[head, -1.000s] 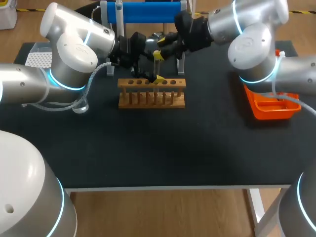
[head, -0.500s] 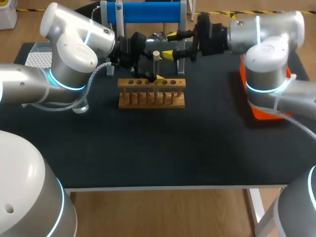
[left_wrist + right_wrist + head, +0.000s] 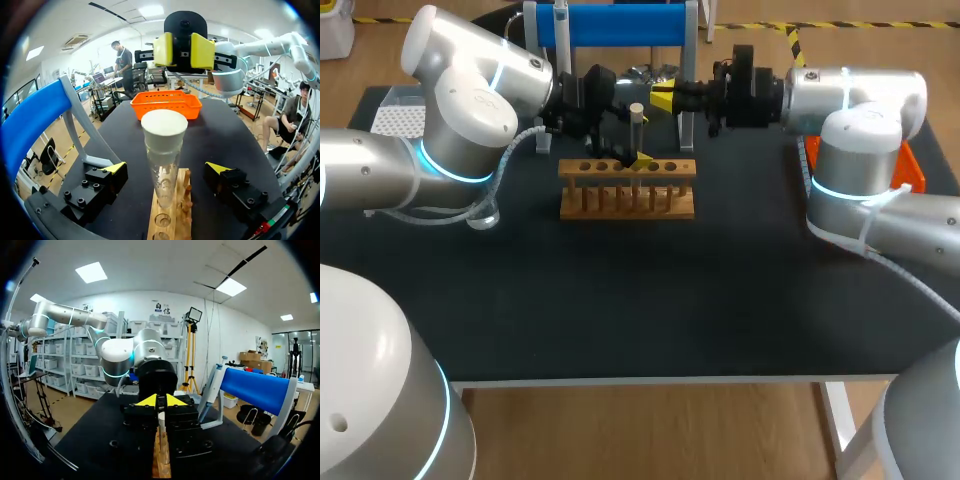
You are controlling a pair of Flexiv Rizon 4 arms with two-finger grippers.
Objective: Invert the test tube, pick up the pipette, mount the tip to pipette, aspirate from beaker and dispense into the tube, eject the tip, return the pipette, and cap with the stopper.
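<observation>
Near end of task, judging by layout. Test tube (image 3: pixel 164 172) stands upright, mouth up, in the wooden rack (image 3: pixel 628 190) mid-worktop (image 3: pixel 620 300). A cream stopper (image 3: pixel 164 131) sits on its mouth, so capping looks done or all but done. How firmly it is seated can't be told.

Left end effector (image 3: pixel 166 167): open. Its yellow tips sit one each side of the tube, low down near the rack and clear of the glass. Nothing gripped.

Right end effector (image 3: pixel 665 98): fingers closed together and empty. It is just beyond the tube, above stopper level, pointing at the left arm and not touching the stopper.

Pipette (image 3: pixel 212 382) hangs on the blue stand (image 3: pixel 620 24) behind the rack, so the return step looks complete. No tip seen on it, but it's small in view. Orange bin (image 3: pixel 166 102) sits on the right side of the worktop; contents not visible. White tip box (image 3: pixel 398 118) is at the far left corner. Beaker not clearly made out behind the arms. Liquid level in the tube can't be read.

Left, as I judge it: at most a press-down check on the stopper, then pull both arms clear.
</observation>
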